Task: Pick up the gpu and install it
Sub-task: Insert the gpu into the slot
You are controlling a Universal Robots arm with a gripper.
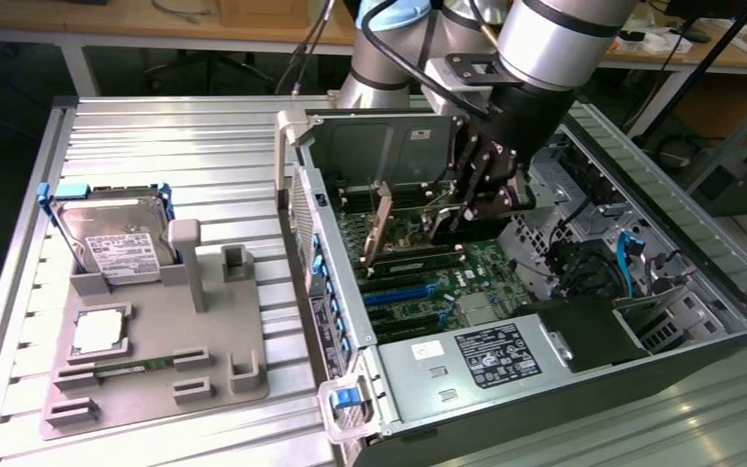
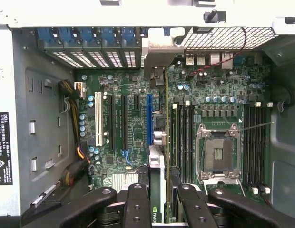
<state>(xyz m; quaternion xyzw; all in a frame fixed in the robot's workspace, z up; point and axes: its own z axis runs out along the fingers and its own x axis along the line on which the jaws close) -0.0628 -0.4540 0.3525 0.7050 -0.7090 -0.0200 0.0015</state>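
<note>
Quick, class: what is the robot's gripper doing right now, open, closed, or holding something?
Gripper: closed on the thin dark rectangular gpu card, held on edge between its fingers over the green motherboard inside the open computer case.

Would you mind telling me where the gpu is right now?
The gpu stands on edge inside the open computer case over the motherboard, held by the end effector, right of centre in the exterior view.

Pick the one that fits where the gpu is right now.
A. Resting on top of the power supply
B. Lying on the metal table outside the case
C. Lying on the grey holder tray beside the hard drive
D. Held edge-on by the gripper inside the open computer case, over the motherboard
D: the gripper is down inside the case, with the gpu edge-on between its fingers, above the motherboard.
</note>
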